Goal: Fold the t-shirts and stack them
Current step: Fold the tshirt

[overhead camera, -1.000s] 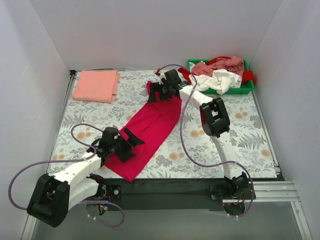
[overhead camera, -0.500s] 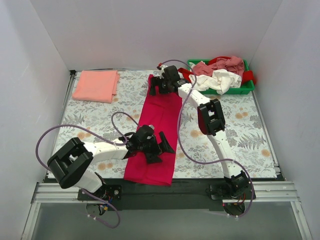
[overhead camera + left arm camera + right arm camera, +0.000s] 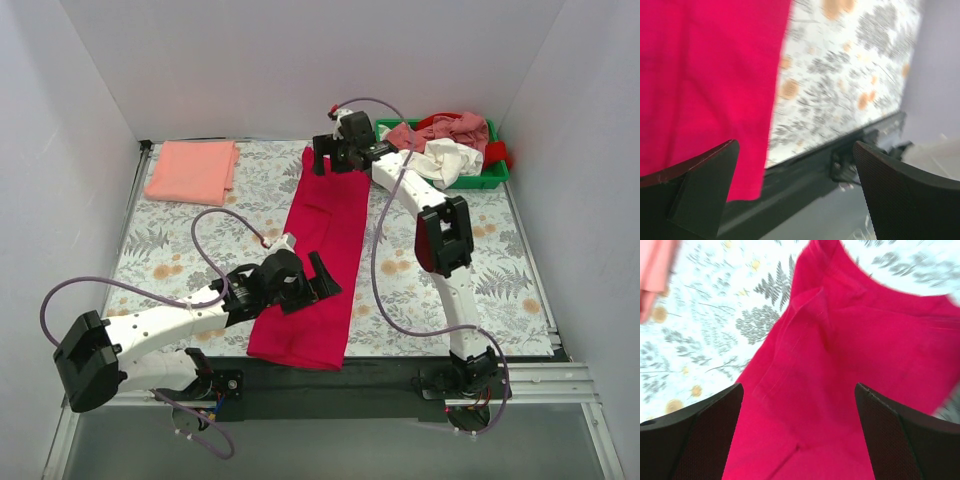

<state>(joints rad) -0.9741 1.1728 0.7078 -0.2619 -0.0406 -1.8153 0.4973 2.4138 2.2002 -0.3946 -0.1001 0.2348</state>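
Observation:
A large crimson-red t-shirt (image 3: pixel 318 255) lies as a long folded strip from the table's far middle to its near edge. My left gripper (image 3: pixel 322 280) is open and empty above the strip's right edge near its front end. In the left wrist view the crimson shirt (image 3: pixel 700 75) fills the left side between open fingers (image 3: pixel 700 185). My right gripper (image 3: pixel 330 168) is open and empty above the strip's far end. The right wrist view shows the crimson cloth (image 3: pixel 840 385) under the spread jaws. A folded salmon-pink t-shirt (image 3: pixel 192 170) lies at the far left.
A green bin (image 3: pixel 492 178) at the far right holds white (image 3: pixel 440 160), dusty-pink (image 3: pixel 460 128) and red shirts in a heap. White walls close in the table on three sides. The black front rail (image 3: pixel 805 175) runs along the near edge.
The crimson shirt swung from a diagonal to a straight strip, then stayed still. My left arm moved right with it. My right gripper has drawn back a little at the far end.

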